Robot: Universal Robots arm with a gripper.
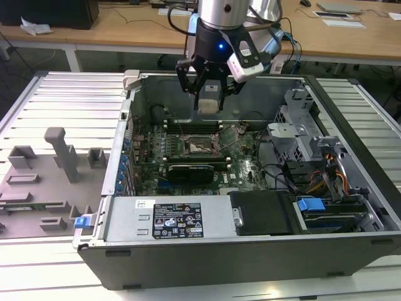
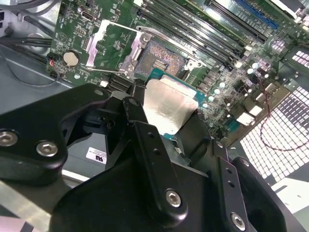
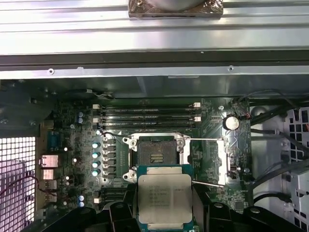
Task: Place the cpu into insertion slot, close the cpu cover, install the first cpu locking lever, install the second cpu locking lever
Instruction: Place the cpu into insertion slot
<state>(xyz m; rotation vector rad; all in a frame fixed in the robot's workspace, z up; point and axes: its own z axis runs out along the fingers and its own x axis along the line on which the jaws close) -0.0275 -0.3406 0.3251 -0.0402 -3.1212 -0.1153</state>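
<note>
Gripper (image 1: 208,105) hangs over the open computer case (image 1: 250,235), its fingers (image 3: 126,205) clamped on two opposite edges of the cpu (image 3: 164,198). The chip is held in the air, apart from the board. Its silvery metal top faces both wrist views, so the contact side should be turned toward the board, though I cannot tell whether it is level.

In the exterior view the insertion slot (image 1: 202,147) lies at about six o'clock from the gripper, well apart, with the memory slots (image 1: 191,125) at twelve o'clock of it. The slot is bare, its contact field glinting (image 3: 155,157).

The cpu cover (image 3: 223,162) is folded open just beside the slot, and the locking levers (image 3: 205,140) stand free of it. I judge the first step to be in hand: the chip is carried but not seated.

The chip is near-square, so its long axis is slight. The slightly longer side seems to run in line with the slot, toward the memory slots, edges about parallel with the slot's frame. Seating calls for squaring those edges over the frame and matching the corners, then a gentle flat descent.
</note>
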